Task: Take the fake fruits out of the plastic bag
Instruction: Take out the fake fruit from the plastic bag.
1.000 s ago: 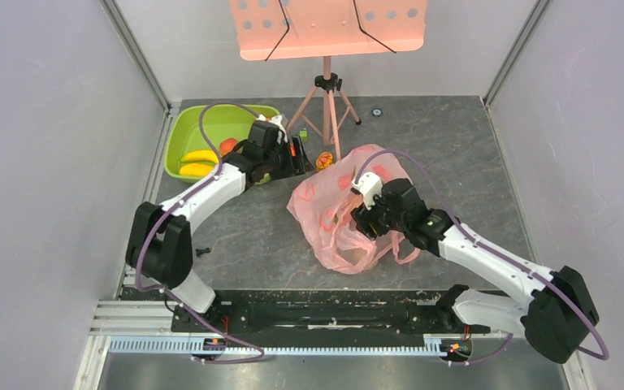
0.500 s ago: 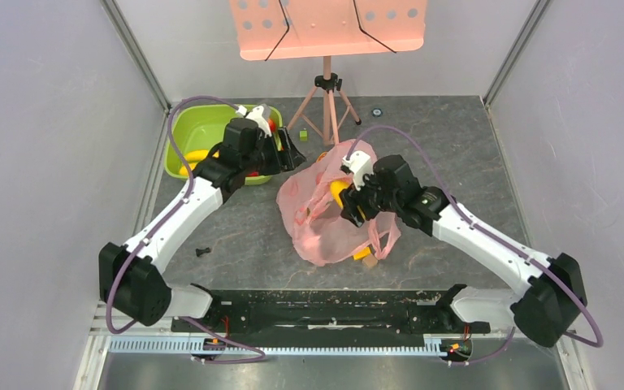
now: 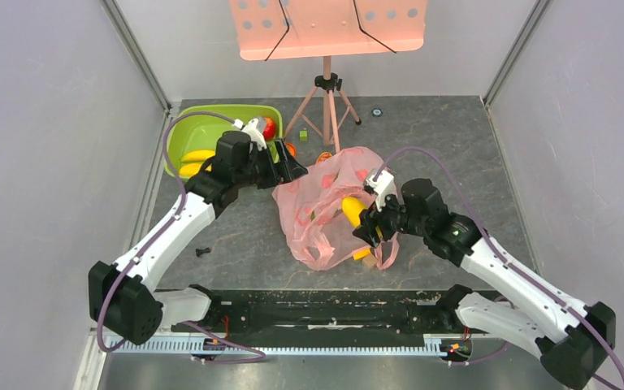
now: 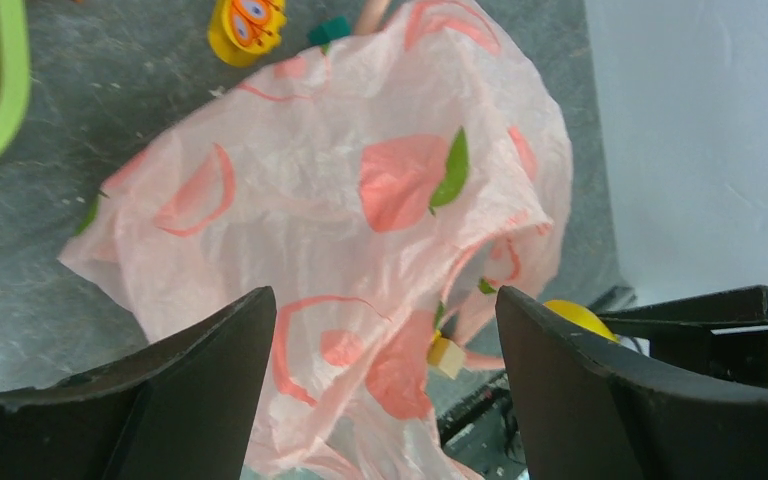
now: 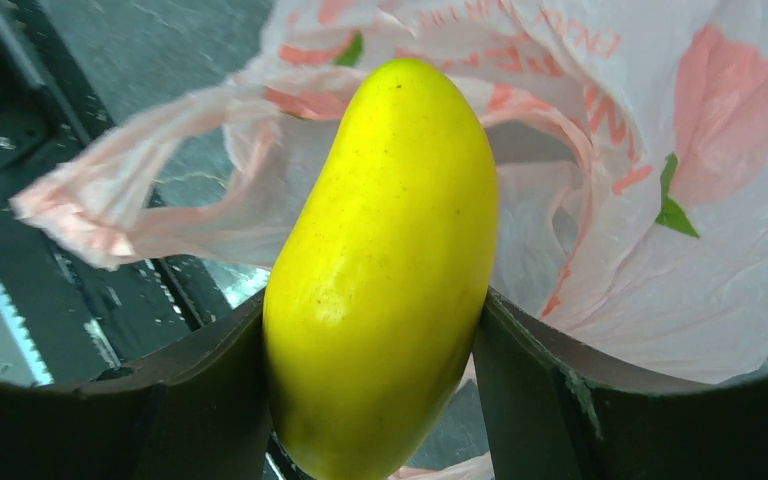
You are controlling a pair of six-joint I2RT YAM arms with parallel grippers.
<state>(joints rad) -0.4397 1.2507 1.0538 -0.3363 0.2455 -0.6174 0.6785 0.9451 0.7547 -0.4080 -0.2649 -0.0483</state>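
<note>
The pink plastic bag (image 3: 315,213) lies crumpled in the middle of the table, with peach prints and loop handles. My right gripper (image 3: 366,223) is shut on a glossy yellow mango (image 5: 385,270), one of the fake fruits, and holds it just above the bag's right side (image 5: 680,200). My left gripper (image 3: 288,171) hangs open over the bag's upper left part (image 4: 360,200) with nothing between its fingers. Two yellow bananas (image 3: 196,161) and a red apple (image 3: 269,127) lie in the lime-green basin (image 3: 185,130). What is still inside the bag is hidden.
A pink music stand's tripod (image 3: 327,106) stands behind the bag. A small yellow toy (image 4: 248,25) and a green cube (image 3: 303,134) lie near its feet. A tan cube (image 4: 447,355) rests by the bag's front handles. Grey walls close in on both sides.
My right gripper has lifted the mango out of the bag. My left gripper has risen and opened wider.
</note>
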